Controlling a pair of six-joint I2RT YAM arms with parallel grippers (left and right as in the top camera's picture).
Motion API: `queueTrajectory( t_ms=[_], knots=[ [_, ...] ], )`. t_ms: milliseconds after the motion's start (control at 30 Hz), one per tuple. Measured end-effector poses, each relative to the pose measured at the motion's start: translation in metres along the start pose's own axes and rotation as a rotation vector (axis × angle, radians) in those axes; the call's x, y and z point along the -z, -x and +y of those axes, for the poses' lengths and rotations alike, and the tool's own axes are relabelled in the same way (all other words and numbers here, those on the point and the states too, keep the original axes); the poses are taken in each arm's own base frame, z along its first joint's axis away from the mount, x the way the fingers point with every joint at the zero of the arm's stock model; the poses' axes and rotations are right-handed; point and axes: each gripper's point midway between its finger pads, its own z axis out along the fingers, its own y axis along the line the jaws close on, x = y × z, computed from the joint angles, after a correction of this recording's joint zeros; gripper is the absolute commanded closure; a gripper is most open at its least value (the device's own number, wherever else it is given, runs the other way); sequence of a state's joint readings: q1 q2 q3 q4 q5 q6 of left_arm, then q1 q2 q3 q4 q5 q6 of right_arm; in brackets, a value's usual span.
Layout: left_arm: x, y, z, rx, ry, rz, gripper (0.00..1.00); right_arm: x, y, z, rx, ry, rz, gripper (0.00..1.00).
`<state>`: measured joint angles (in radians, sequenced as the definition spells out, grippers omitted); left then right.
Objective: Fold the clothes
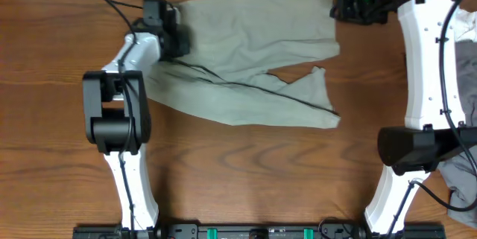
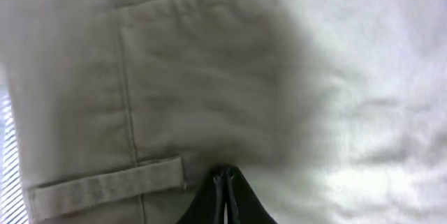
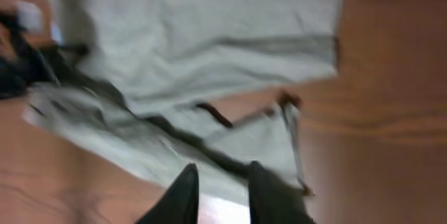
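The clothes, a pair of pale khaki-green shorts (image 1: 253,53), lie spread on the brown table with the waistband to the left and the two legs to the right. My left gripper (image 1: 177,39) sits at the waistband end. In the left wrist view its fingers (image 2: 223,172) are pressed together with their tips in the cloth (image 2: 279,77), beside a belt loop (image 2: 105,185). My right gripper (image 1: 349,4) hovers off the upper leg's far right corner. In the right wrist view its jaws (image 3: 222,172) stand apart, nothing between them, above the shorts (image 3: 195,35).
A darker grey garment (image 1: 463,183) lies at the right edge beside the right arm's base. A pale item (image 1: 466,27) shows at the far right. The table's (image 1: 238,179) far edge runs just behind the shorts. Bare wood lies in front of them.
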<state>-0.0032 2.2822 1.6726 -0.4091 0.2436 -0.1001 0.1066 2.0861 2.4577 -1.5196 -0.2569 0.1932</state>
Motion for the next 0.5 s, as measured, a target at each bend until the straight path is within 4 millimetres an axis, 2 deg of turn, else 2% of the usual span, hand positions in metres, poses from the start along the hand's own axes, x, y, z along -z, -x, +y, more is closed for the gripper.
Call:
queueTrajectory(
  t_ms=[100, 167, 267, 400, 500],
  knots=[
    [0.007, 0.004, 0.014, 0.016, 0.031, 0.041, 0.86, -0.008, -0.016, -0.002, 0.004, -0.047, 0.069, 0.64],
    [0.018, 0.004, 0.014, 0.012, 0.043, 0.081, 0.78, -0.018, -0.028, -0.009, 0.001, -0.078, 0.127, 0.6],
    [0.036, 0.008, 0.009, -0.003, 0.05, 0.117, 0.73, -0.039, -0.047, -0.02, 0.002, -0.11, 0.225, 0.57],
    [0.072, -0.002, 0.001, -0.005, 0.058, 0.182, 0.68, -0.07, -0.079, -0.035, 0.022, -0.129, 0.379, 0.55],
    [0.104, -0.015, -0.003, -0.015, 0.064, 0.238, 0.64, -0.082, -0.1, -0.041, 0.043, -0.123, 0.468, 0.56]
  ],
)
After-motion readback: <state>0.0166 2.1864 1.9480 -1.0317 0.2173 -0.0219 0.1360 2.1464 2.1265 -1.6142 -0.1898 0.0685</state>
